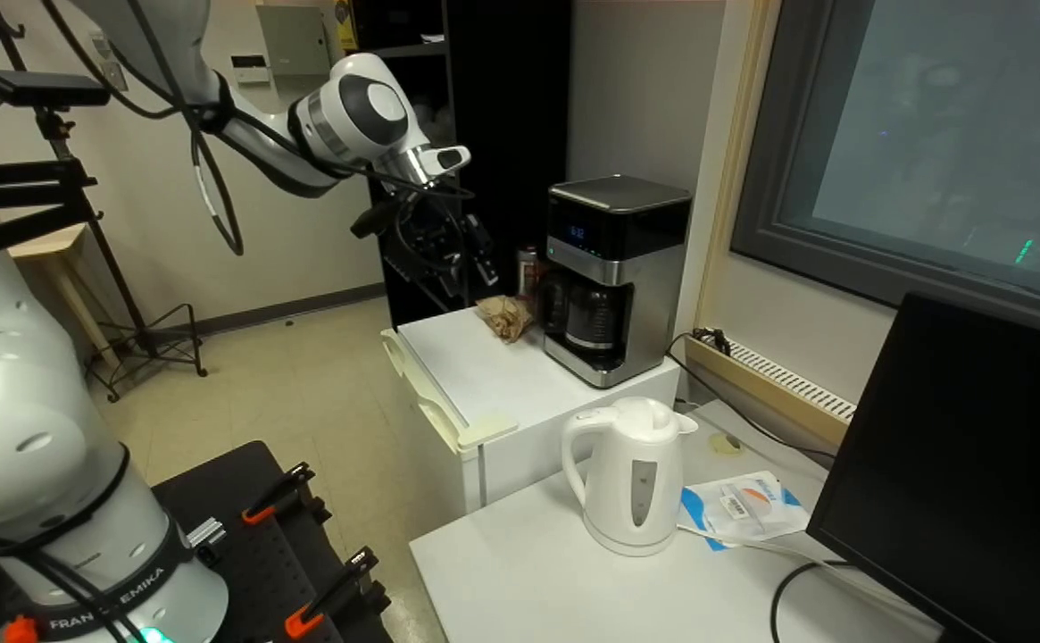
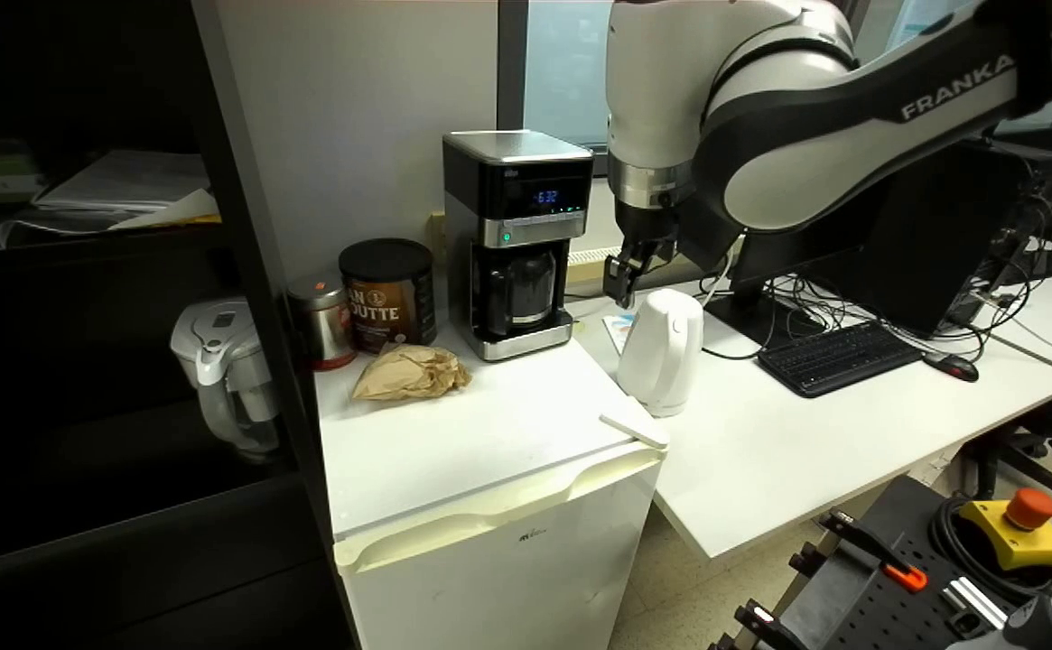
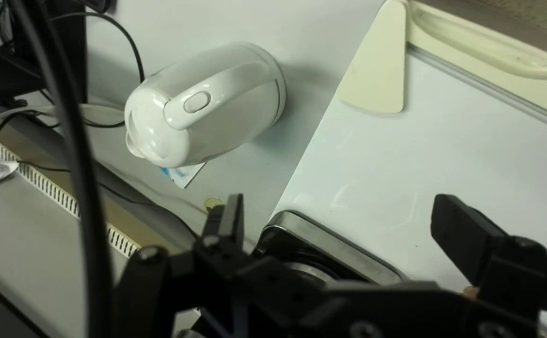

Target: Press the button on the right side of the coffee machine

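Observation:
The black and silver coffee machine stands upright on the white fridge in both exterior views [image 1: 653,295] [image 2: 526,203]. Its display reads 6:32, and a green light shows at the left of its silver button band [image 2: 539,227]. The dark carafe [image 1: 593,317] sits in its recess. In the wrist view only the machine's base [image 3: 334,246] shows, partly hidden by the gripper; the buttons are out of view there. My gripper [image 3: 336,206] is open and empty, its fingers wide apart. It hangs in the air in both exterior views [image 1: 473,275] [image 2: 621,282], apart from the machine.
A white kettle [image 1: 631,473] stands on the desk beside the fridge [image 2: 480,442]. A crumpled paper bag [image 2: 413,372], a metal tumbler [image 2: 323,325] and a dark can [image 2: 390,293] are beside the machine. A black shelf [image 2: 255,235] and a monitor [image 1: 957,473] flank the area.

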You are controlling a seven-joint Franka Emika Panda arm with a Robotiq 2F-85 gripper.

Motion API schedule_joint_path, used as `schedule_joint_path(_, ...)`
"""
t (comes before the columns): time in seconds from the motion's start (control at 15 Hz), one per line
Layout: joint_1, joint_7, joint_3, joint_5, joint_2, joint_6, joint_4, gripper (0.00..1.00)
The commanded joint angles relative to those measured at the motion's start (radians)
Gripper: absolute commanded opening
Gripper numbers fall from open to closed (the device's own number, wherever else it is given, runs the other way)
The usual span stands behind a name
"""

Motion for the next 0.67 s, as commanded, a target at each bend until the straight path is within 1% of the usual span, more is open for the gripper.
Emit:
schedule_joint_path(0.0, 0.006, 0.043, -0.03, -0.117, 0.082, 0.058, 0.057, 0.75)
schedule_joint_path(0.07, 0.009, 0.057, -0.038, -0.149, 0.099, 0.071, 0.067, 0.74)
schedule_joint_path(0.2, 0.014, 0.096, -0.053, -0.223, 0.133, 0.106, 0.089, 0.6)
schedule_joint_path(0.27, 0.017, 0.115, -0.061, -0.255, 0.149, 0.12, 0.101, 0.51)
schedule_joint_path(0.4, 0.023, 0.154, -0.075, -0.316, 0.178, 0.144, 0.127, 0.37)
schedule_joint_path(0.6, 0.032, 0.215, -0.096, -0.401, 0.217, 0.175, 0.166, 0.13)
